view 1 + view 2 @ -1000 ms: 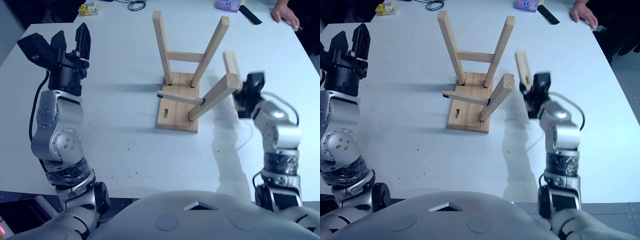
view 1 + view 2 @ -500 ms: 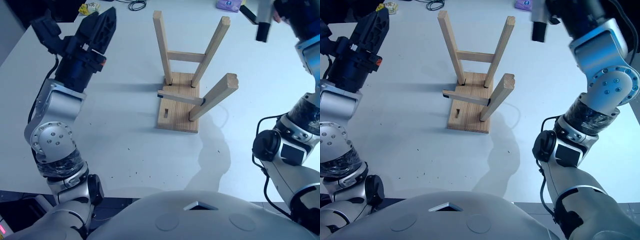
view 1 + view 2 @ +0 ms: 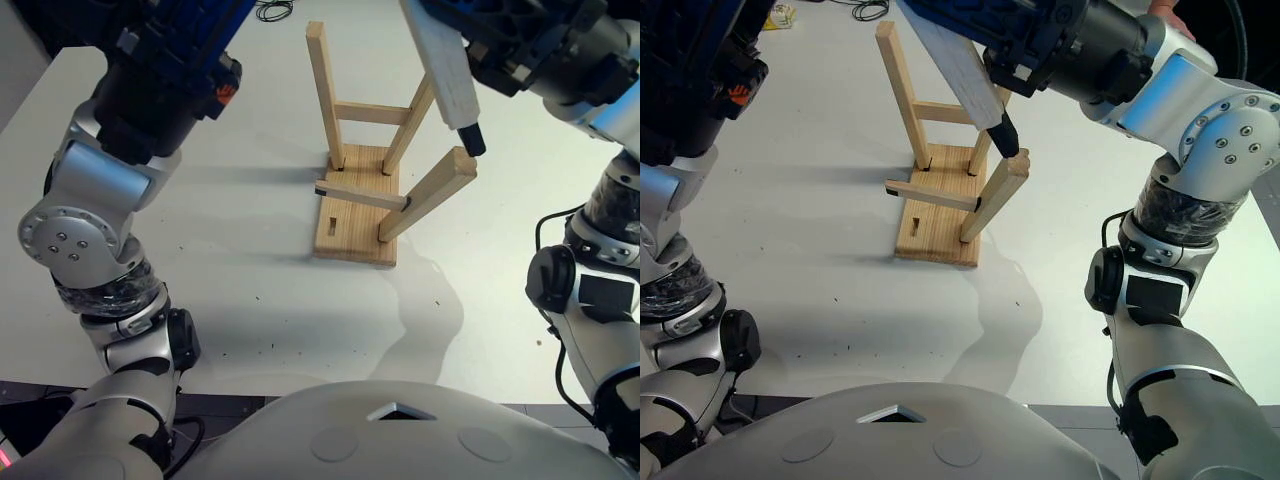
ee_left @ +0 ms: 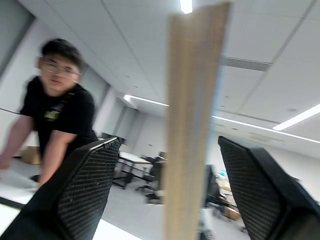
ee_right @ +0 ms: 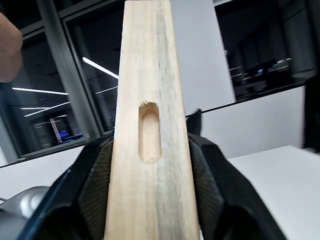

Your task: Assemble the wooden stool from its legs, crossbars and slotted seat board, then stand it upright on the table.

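Both arms are raised high. Right gripper [image 5: 149, 145] is clamped on a pale, square-cut wooden leg [image 5: 147, 60] with an oval slot; left gripper [image 4: 169, 142] is spread wide. Half-built stool [image 3: 362, 193] sits upside down, seat board [image 3: 345, 238] flat on the white tabletop [image 3: 230, 230].
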Robot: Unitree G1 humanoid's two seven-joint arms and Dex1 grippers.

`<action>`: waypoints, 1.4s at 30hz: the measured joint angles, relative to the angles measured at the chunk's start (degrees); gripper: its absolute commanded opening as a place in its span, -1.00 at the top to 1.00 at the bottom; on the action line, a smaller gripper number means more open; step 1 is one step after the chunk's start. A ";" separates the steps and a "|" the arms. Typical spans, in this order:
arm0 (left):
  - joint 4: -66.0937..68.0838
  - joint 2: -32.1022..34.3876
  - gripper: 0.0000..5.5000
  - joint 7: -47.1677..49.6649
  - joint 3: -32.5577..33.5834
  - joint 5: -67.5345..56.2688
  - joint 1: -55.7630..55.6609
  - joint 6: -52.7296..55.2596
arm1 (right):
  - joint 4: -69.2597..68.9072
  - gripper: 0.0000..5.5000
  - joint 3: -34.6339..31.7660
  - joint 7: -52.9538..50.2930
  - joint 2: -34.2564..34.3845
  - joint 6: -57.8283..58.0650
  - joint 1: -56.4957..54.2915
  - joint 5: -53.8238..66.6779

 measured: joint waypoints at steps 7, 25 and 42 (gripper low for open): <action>-2.73 0.01 -0.31 0.93 -3.92 -4.03 2.37 -0.66 | 2.58 0.25 2.91 5.87 -1.01 -0.37 -0.38 -3.07; -2.95 -0.86 -0.31 1.76 -8.40 -2.38 2.52 -4.35 | 1.59 0.25 5.31 10.28 -1.66 1.09 -0.23 -2.73; -4.96 0.18 0.16 0.09 -8.92 -1.35 4.37 -4.92 | 0.35 0.25 6.44 9.97 -2.01 1.57 1.41 -1.65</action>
